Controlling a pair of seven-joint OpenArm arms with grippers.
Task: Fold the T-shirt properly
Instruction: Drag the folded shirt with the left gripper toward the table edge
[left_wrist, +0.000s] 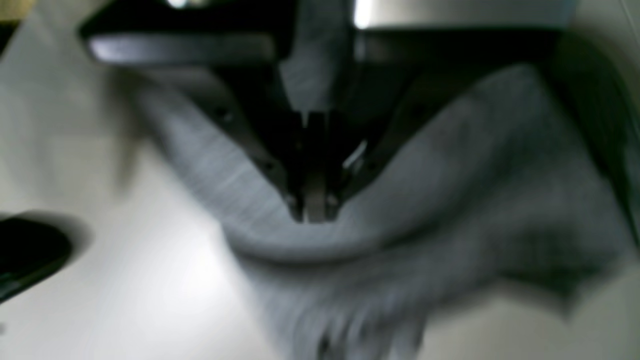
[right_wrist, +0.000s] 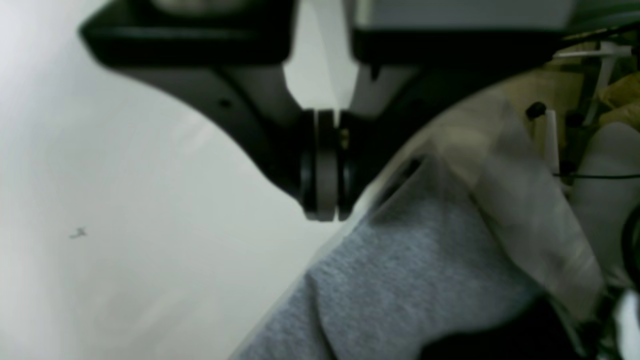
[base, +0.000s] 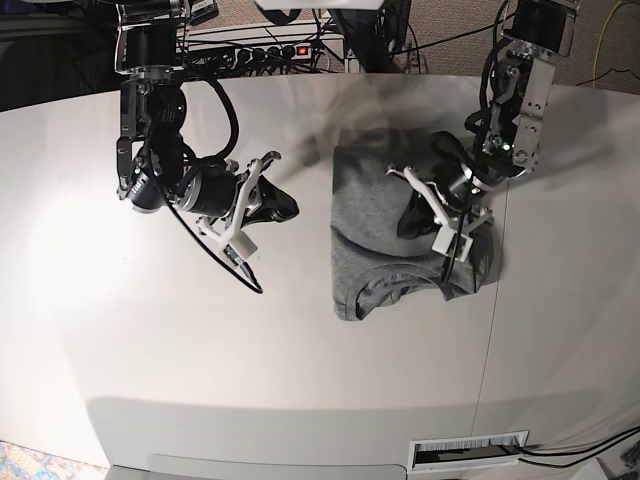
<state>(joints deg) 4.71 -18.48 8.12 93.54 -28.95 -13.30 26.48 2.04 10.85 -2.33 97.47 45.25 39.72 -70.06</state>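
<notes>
We see the left gripper pinching the T-shirt on the table (right gripper closed, empty).

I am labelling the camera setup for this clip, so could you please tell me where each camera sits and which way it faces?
Left wrist: on the left arm, looking down its left gripper, shut on the T-shirt.
Right wrist: on the right arm, looking down the right gripper, shut and holding nothing, over the white table, shirt edge beside it.
Base: high up, looking down on the table, both arms and the folded shirt.
Shared: the grey shirt and table appear in all three.
</notes>
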